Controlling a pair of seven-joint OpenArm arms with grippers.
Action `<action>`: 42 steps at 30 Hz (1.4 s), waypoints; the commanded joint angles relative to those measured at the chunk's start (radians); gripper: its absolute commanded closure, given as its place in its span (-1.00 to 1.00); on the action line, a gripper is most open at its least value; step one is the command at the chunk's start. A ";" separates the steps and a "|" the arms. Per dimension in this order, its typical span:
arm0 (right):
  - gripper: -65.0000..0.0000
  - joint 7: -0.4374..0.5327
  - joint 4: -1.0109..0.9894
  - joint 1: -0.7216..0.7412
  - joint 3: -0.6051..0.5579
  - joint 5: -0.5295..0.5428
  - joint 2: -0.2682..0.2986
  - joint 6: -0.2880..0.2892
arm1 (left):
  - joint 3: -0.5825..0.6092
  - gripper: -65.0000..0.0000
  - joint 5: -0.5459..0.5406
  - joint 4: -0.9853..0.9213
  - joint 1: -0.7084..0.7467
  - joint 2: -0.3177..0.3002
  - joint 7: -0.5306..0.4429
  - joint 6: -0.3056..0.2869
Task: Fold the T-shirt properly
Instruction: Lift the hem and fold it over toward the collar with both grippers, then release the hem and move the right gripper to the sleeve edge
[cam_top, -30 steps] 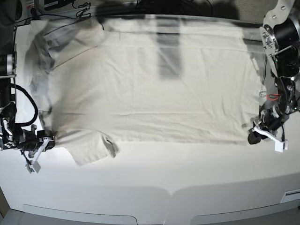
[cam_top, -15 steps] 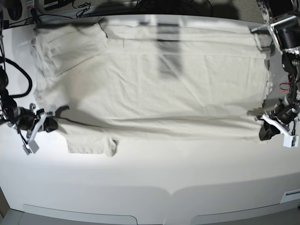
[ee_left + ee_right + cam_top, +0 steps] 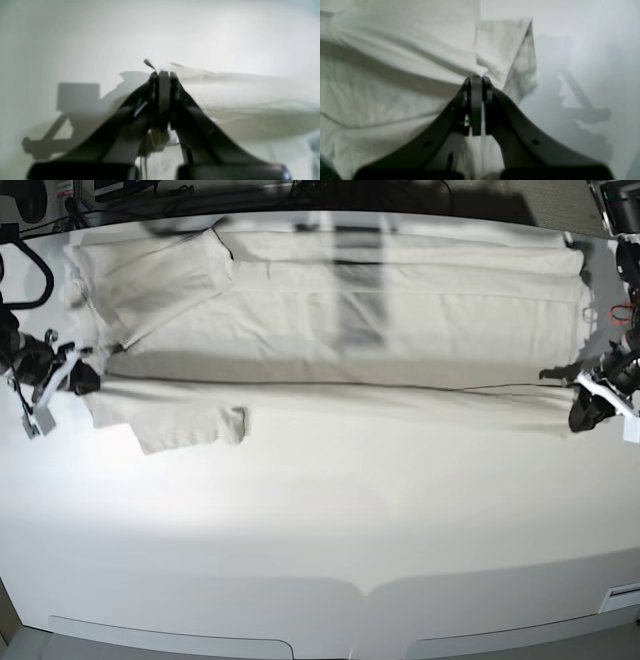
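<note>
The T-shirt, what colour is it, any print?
Plain off-white T-shirt, no print; clearest in the base view.

A fold of the pale beige cotton T-shirt (image 3: 402, 75) is pinched between the black right gripper's (image 3: 476, 79) closed jaws, beside its sleeve.

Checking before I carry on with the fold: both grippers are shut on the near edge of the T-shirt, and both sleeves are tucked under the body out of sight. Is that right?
Not quite. The grips are as you say: the left gripper and right gripper are each shut on the T-shirt edge. But the sleeves are not tucked under: the base view shows the near sleeve lying out flat on the table.
</note>
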 commanded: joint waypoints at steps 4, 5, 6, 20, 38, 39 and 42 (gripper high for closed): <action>1.00 0.027 0.038 -0.068 0.110 0.001 0.000 -0.003 | -0.007 1.00 -0.083 0.021 0.024 -0.042 -0.023 0.002; 1.00 0.027 0.043 -0.084 0.135 0.001 -0.006 -0.003 | -0.007 1.00 -0.097 0.021 0.033 -0.048 -0.023 0.001; 1.00 0.027 0.050 -0.101 0.158 0.002 -0.010 -0.003 | -0.007 1.00 -0.106 0.021 0.040 -0.053 -0.015 0.002; 1.00 0.055 0.104 -0.241 0.270 0.002 -0.046 -0.001 | -0.007 1.00 -0.200 0.127 0.185 -0.119 0.018 0.001; 0.35 0.100 0.293 -0.238 0.201 -0.235 -0.048 0.026 | -0.007 1.00 -0.168 0.132 0.183 -0.071 -0.062 -0.003; 0.35 0.126 0.308 -0.237 0.174 -0.320 -0.049 0.026 | -0.007 1.00 -0.150 0.132 0.181 -0.060 -0.072 -0.003; 0.35 0.196 0.336 -0.206 0.082 -0.559 -0.049 0.024 | -0.007 1.00 -0.069 0.132 0.178 -0.026 -0.110 -0.003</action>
